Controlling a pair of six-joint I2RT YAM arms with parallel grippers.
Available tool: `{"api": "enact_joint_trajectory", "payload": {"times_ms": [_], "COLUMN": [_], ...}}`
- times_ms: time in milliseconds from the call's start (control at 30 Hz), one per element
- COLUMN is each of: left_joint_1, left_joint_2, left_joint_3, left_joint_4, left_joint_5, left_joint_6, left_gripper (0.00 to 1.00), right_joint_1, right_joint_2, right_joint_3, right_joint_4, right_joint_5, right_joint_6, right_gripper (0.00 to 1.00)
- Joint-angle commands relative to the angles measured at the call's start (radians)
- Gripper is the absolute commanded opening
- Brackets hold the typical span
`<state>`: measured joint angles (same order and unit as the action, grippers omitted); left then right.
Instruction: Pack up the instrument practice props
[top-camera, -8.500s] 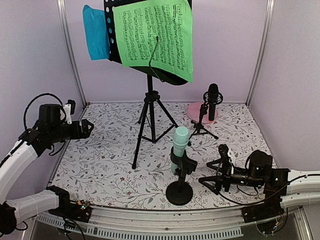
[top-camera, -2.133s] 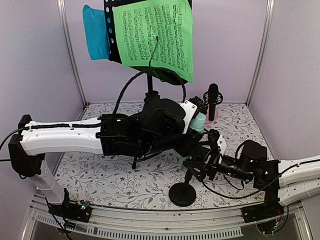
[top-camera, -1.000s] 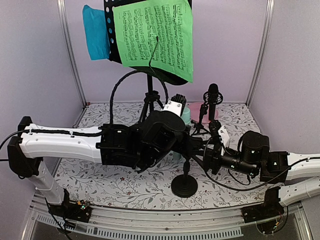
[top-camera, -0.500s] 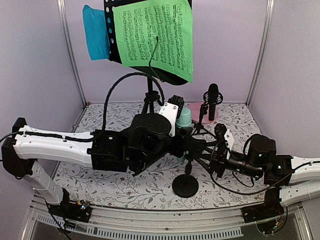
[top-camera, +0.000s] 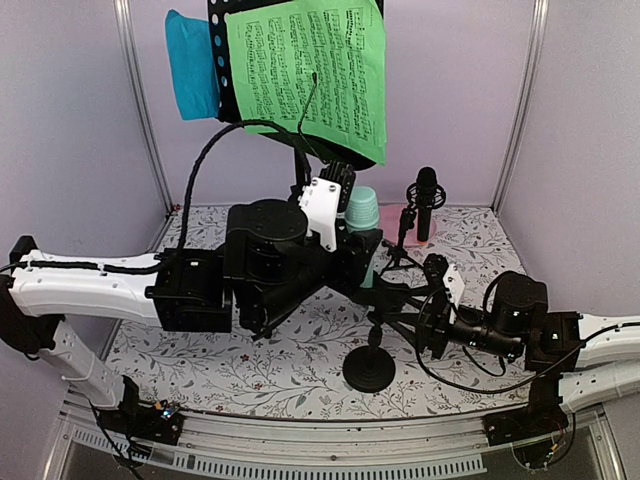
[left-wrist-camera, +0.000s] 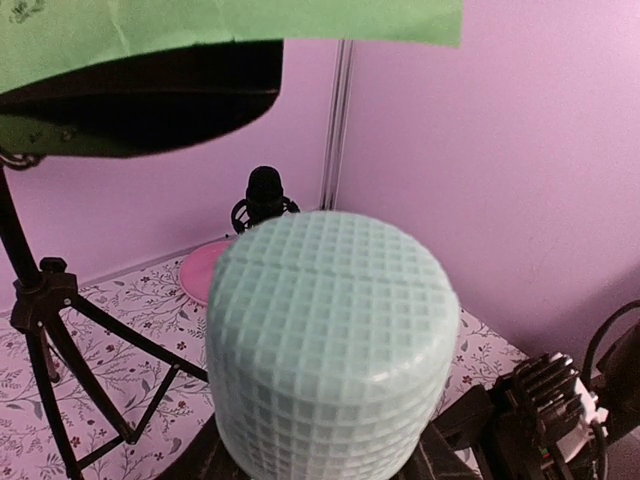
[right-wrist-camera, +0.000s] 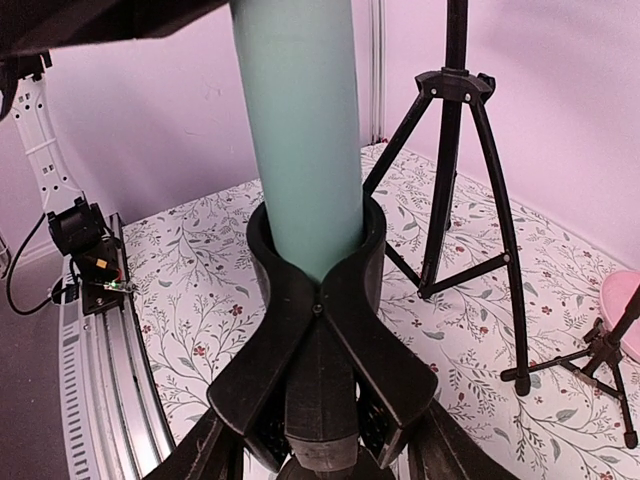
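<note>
My left gripper (top-camera: 352, 240) is shut on the mint-green microphone (top-camera: 361, 209), whose gridded head (left-wrist-camera: 330, 340) fills the left wrist view. The microphone's body (right-wrist-camera: 300, 130) still stands in the ring of the black mic support's clip (right-wrist-camera: 315, 300). My right gripper (right-wrist-camera: 320, 445) is shut on that clip from the right, above the support's round base (top-camera: 370, 372). The black microphone (top-camera: 426, 200) stands on its small tripod support (top-camera: 404, 255) at the back right. The black perforated rack (top-camera: 222, 60) carries the green sheet (top-camera: 310, 70) and the blue sheet (top-camera: 192, 65).
A round pink plate (top-camera: 392, 218) lies behind the black microphone's support. The rack's tripod legs (right-wrist-camera: 460, 180) stand just behind the held clip, mostly hidden by my left arm in the top view. Pale walls and metal frame posts (top-camera: 140, 110) close in the floral mat (top-camera: 200, 350).
My left gripper has drawn the mint-green microphone upward and toward the back, and the left arm has reached in toward the centre. The right gripper has closed on the clip.
</note>
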<state>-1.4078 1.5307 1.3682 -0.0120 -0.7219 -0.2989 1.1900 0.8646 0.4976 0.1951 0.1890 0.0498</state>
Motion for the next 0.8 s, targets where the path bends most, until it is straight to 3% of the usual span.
{"api": "enact_joint_trajectory", "payload": {"times_ms": [0,600,767], "left_joint_1": [-0.001,-0.005,-0.003], "left_joint_2": [-0.035,-0.276,-0.348], "left_joint_3": [0.070,0.075,0.036], "left_joint_4": [0.033,-0.031,-0.143], "left_joint_5": [-0.030,-0.085,-0.170], "left_joint_6": [0.064,0.245,0.235], "left_gripper": [0.32,0.32,0.32], "right_joint_1": [0.002,0.003,0.002], "right_joint_2": [0.012,0.037,0.040], "right_joint_3": [-0.008,-0.024,-0.035], "right_joint_4": [0.003,-0.006,0.009], "right_joint_5": [0.023,-0.009,-0.002], "right_joint_6": [-0.051,-0.072,-0.059], "right_gripper": [0.00,0.00,0.00]}}
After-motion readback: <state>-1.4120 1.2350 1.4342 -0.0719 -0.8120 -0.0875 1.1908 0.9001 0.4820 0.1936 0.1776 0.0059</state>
